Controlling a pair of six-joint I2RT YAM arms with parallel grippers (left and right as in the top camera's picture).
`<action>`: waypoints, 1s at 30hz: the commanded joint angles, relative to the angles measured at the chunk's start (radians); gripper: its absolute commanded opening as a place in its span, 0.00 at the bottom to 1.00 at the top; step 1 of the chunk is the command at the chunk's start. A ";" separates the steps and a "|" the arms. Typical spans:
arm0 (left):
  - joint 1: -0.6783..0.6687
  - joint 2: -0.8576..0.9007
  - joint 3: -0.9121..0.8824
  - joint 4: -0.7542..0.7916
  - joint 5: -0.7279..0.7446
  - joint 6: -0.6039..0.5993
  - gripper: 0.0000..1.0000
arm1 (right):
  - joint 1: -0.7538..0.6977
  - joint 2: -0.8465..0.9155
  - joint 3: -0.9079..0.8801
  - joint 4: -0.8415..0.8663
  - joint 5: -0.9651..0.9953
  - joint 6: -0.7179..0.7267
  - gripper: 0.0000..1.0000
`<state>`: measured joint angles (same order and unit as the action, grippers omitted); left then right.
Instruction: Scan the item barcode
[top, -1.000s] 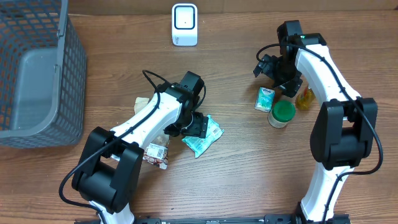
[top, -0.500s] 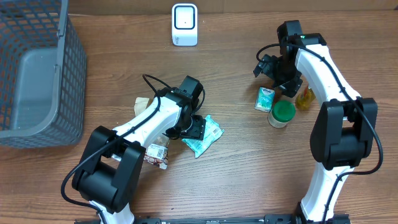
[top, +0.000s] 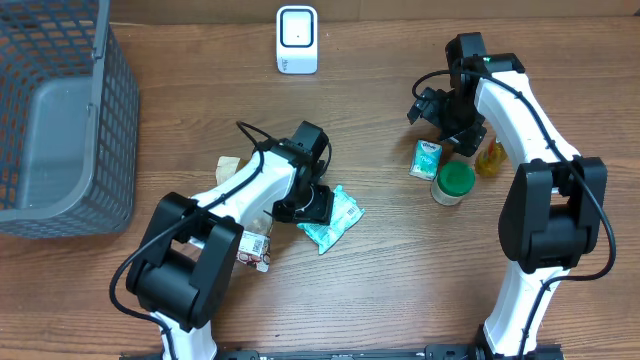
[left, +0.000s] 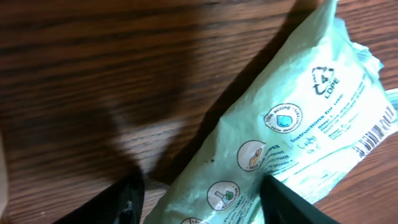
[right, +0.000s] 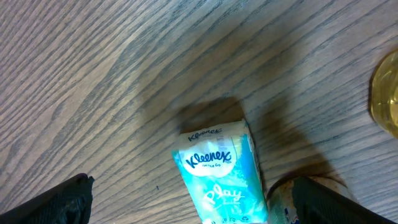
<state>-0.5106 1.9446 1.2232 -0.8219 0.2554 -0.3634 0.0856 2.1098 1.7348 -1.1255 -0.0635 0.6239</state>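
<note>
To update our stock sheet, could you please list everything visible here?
basket: one, grey, far left
scanner: one, white, far edge, centre
wipes packet: one, pale green, centre
snack packet: one, white and brown, beside left arm
beige item: one, behind left arm
tissue pack: one, blue, right side
jar: one, green lid, beside tissue pack
bottle: one, yellow, beside jar
table: one, brown wood
left pincer: one, black, astride wipes packet
right pincer: one, black, open above tissue pack
</note>
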 joint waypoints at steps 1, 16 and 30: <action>-0.024 0.095 -0.035 0.012 0.008 0.009 0.56 | -0.004 -0.022 0.027 0.003 -0.002 -0.004 1.00; 0.036 0.095 0.041 -0.096 0.088 0.100 0.66 | -0.004 -0.022 0.027 0.003 -0.002 -0.004 1.00; 0.089 0.095 0.070 -0.127 0.262 0.235 0.72 | -0.004 -0.022 0.027 0.003 -0.002 -0.004 1.00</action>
<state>-0.4126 2.0125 1.2942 -0.9630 0.4984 -0.1684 0.0856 2.1098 1.7348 -1.1252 -0.0639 0.6235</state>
